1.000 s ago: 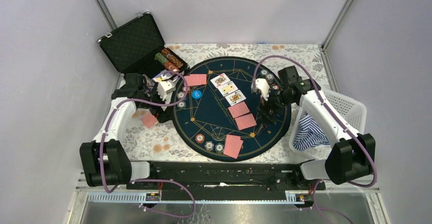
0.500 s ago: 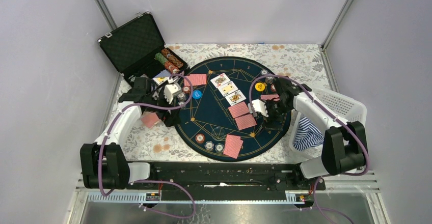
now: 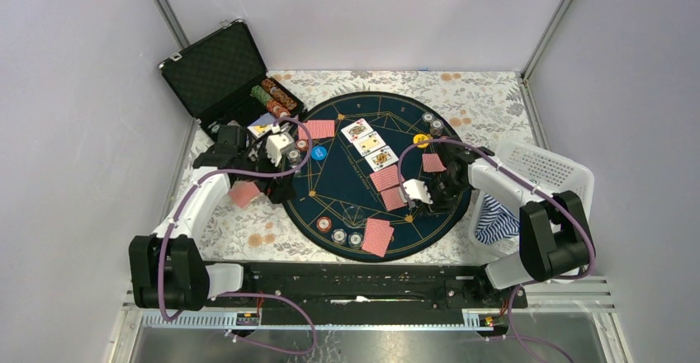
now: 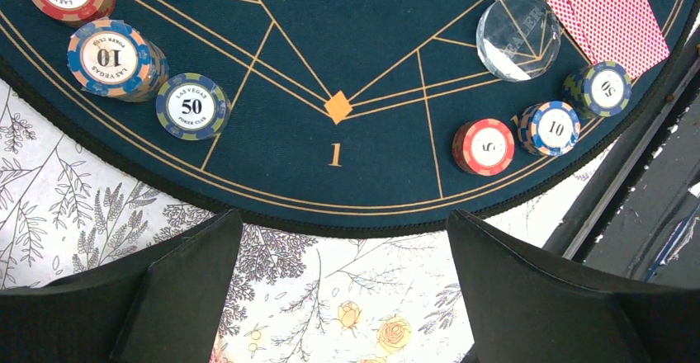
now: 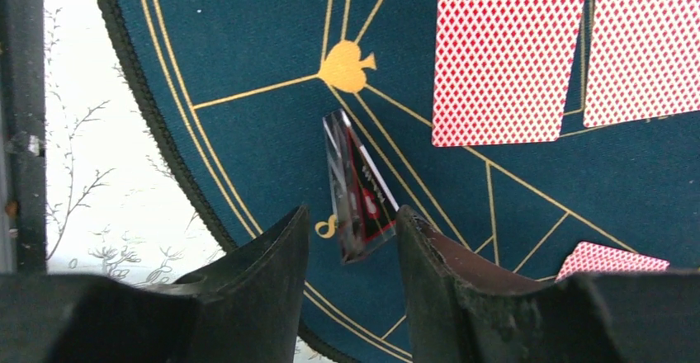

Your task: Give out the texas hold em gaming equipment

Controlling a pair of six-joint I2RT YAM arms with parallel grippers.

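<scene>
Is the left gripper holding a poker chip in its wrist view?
No, the left gripper is open; only flowered tablecloth shows between its fingers, and the chips lie on the mat.

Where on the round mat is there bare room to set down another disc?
Bare felt lies between the blue disc, the two face-down cards and the near chips; also between the face-up cards and yellow disc. Crowded: the left-rim chips by the left pincer, and around the right pincer closing on a dark, see-through object.
</scene>
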